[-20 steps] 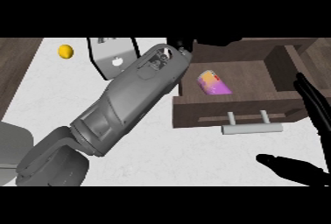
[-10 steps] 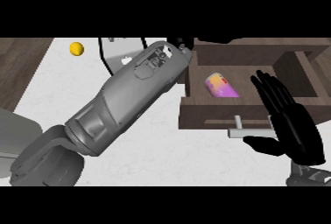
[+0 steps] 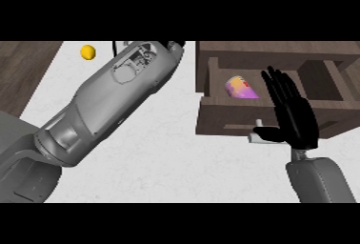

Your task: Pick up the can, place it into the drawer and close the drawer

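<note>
No writing, number, brand or sign can be read anywhere. The can (image 3: 240, 88), lying in the drawer (image 3: 211, 116) at the upper right of the frame, shows only pink, yellow and purple patches, with a small red mark at its right edge that cannot be made out as a letter. The grey forearm (image 3: 130, 71) at upper centre carries raised outlines on its casing, but no lettering.
</note>
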You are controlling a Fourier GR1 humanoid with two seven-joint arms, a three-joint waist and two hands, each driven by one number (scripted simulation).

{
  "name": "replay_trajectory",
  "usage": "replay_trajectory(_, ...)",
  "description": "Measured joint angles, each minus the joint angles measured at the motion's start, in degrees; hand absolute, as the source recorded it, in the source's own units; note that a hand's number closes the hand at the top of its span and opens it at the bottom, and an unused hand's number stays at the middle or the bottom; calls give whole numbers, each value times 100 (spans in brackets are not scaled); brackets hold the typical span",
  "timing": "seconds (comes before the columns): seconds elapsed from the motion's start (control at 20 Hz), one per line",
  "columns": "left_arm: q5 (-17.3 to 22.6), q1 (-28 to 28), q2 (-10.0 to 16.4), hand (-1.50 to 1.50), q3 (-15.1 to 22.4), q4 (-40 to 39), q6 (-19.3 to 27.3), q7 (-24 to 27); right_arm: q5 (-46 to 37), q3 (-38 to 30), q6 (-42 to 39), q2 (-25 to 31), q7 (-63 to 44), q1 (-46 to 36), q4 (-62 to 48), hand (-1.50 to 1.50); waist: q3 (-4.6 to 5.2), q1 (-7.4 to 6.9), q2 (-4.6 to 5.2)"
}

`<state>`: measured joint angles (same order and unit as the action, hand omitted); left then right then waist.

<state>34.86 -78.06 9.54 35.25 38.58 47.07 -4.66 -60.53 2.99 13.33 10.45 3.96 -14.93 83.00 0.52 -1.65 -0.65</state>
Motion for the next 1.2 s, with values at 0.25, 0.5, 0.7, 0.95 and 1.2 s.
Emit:
replay_trajectory(0.25, -131, 313, 519, -150, 29, 659, -86, -345, -313, -148, 435, -18, 64, -437, -789, -150, 51, -49, -50)
replay_trajectory(0.5, -192, 535, 910, -150, 36, 1217, -169, -681, -614, -330, 937, -2, 127, -931, -1635, -150, 82, -113, -69)
replay_trajectory(0.7, -234, 739, 1159, -150, 61, 1584, -237, -877, -778, -515, 1445, 14, 219, -1303, -2292, -150, 93, -179, -59)
replay_trajectory(0.95, -315, 1117, 1369, -150, 65, 1981, -218, -963, -841, -827, 1890, 9, 184, -2011, -3229, -150, 51, -199, 4)
replay_trajectory(1.2, -376, 1515, 1631, -150, 38, 2452, -273, -1070, -917, -1066, 2294, -6, 150, -2702, -4233, -150, 11, -219, 54)
